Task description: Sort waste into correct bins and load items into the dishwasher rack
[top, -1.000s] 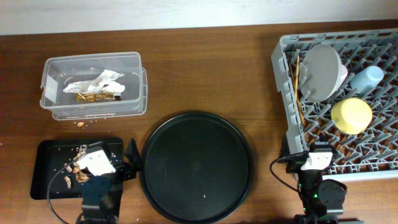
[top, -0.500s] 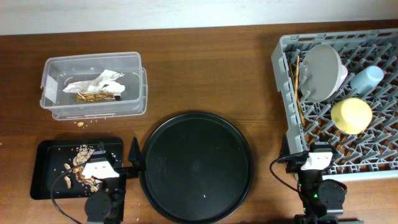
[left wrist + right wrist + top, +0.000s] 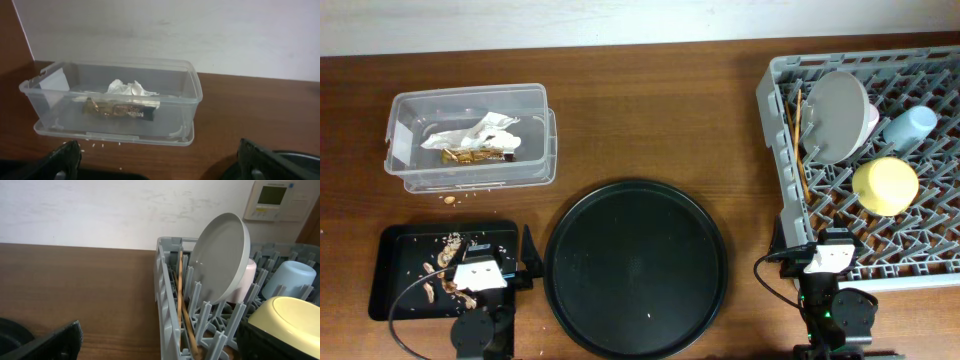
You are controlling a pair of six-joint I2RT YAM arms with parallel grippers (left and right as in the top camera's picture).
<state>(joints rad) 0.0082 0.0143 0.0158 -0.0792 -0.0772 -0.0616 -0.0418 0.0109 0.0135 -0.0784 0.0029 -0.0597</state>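
Observation:
The clear tub (image 3: 470, 95) holds the white-and-gold wrapper (image 3: 470, 140); both show in the left wrist view, tub (image 3: 192, 90) and wrapper (image 3: 127, 90). The shallow black tray (image 3: 395, 300) holds brown scraps (image 3: 445, 265). The grey rack (image 3: 767, 120) holds the grey plate (image 3: 840, 115), pink cup (image 3: 873, 118), blue cup (image 3: 910, 125), yellow bowl (image 3: 885, 185) and chopsticks (image 3: 800, 140). My left gripper (image 3: 492, 255) (image 3: 160, 165) is open and empty over the black tray's right end. My right gripper (image 3: 825, 240) (image 3: 160, 345) is open and empty at the rack's front-left corner.
The large round black tray (image 3: 636, 268) lies between the arms at the front. Rice grains (image 3: 95, 145) and a small scrap (image 3: 450, 199) lie on the wood in front of the tub. The right wrist view shows the plate (image 3: 220, 260) upright in the rack (image 3: 165, 305).
My left arm has swung from a tilted pose to face straight toward the tub and drawn back a little. The right arm has not moved.

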